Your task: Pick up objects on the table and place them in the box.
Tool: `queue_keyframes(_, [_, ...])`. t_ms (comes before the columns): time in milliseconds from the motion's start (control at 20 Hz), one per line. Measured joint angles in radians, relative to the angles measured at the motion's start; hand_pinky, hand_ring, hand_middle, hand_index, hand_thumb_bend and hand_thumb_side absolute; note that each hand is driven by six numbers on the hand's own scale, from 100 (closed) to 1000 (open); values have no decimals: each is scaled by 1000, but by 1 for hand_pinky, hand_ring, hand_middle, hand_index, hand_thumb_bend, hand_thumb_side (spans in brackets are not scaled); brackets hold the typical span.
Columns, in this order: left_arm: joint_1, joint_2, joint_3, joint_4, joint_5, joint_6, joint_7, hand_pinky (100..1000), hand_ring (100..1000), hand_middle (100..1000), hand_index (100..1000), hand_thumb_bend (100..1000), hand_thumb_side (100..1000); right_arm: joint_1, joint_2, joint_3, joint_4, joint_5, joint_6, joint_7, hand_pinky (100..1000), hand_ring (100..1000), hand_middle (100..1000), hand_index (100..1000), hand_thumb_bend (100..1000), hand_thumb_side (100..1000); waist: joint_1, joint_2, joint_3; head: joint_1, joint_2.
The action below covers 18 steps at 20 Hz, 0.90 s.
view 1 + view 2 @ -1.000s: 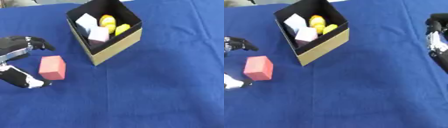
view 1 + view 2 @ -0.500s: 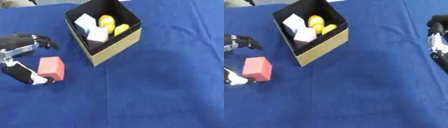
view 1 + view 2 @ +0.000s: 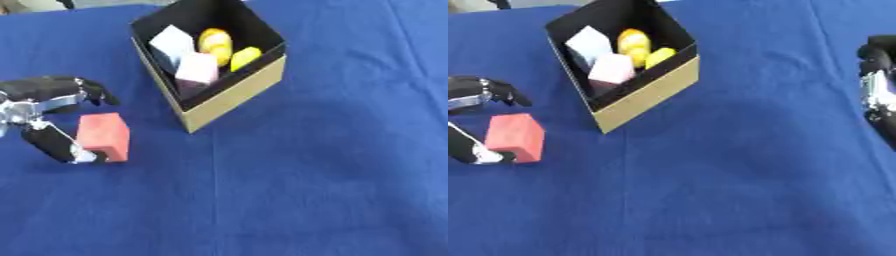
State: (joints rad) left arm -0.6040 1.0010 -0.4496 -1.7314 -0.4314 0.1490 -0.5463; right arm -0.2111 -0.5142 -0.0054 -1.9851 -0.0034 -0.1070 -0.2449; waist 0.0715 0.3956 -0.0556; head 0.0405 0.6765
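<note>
While the red block sits between thumb and fingers, we record each view in turn.

Left eye view, left hand: our left hand (image 3: 39,107) is spread open around the red block (image 3: 103,136), fingers above it, thumb touching its lower left edge; nothing is clasped yet.
Left eye view, task thing: the block lies on the blue worktop (image 3: 306,190), near the box (image 3: 229,97) but apart from it, to its lower left.
Left eye view, box contents: a white block (image 3: 171,46), a pale pink block (image 3: 198,71) and two yellow pieces (image 3: 229,50) lie inside.
Right eye view, right hand: our right hand (image 3: 877,87) shows at the right edge, well apart from the work; we cannot tell how its fingers stand.
Right eye view, step in hand: we judge this the grasp of the red block.
Advice: close fingers and thumb on opposite faces, lift straight, clear the near cardboard wall before lowering inside.
Risk: the thumb may nudge the block sideways.
</note>
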Motion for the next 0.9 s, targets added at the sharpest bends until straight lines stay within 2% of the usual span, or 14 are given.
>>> queue_keyframes(50, [-5,-5,-3,8,-1,-3,-3,829,768,738,863,470,268,0,0,0,0,0,0,0,735,739,641,728,100,445,0,0,0,1,0])
queue_keyframes(200, [-13,-15,-9,24,-7,-11,-11,795,714,644,814,358,260,0,3,0,0,0,1,0,734,739,641,728,100,442,0,0,0,2,0])
queue_keyframes(250, [-13,-16,-9,25,-7,-13,-12,793,711,640,811,352,259,0,4,0,0,0,1,-1,734,739,641,728,100,442,0,0,0,2,0])
queue_keyframes(400, [-13,-16,-9,24,-7,-17,-9,762,670,587,761,237,231,0,8,0,0,0,2,-2,734,738,641,728,100,440,0,0,0,2,0])
queue_keyframes(650, [-8,-16,-5,5,-9,-14,7,752,657,573,738,157,194,0,8,0,0,0,2,-3,735,738,641,728,100,438,0,0,0,1,0])
queue_keyframes(900, [6,4,48,-90,5,2,23,755,662,583,747,131,187,3,4,0,0,1,1,-4,736,738,641,729,100,434,1,-3,-2,-8,0])
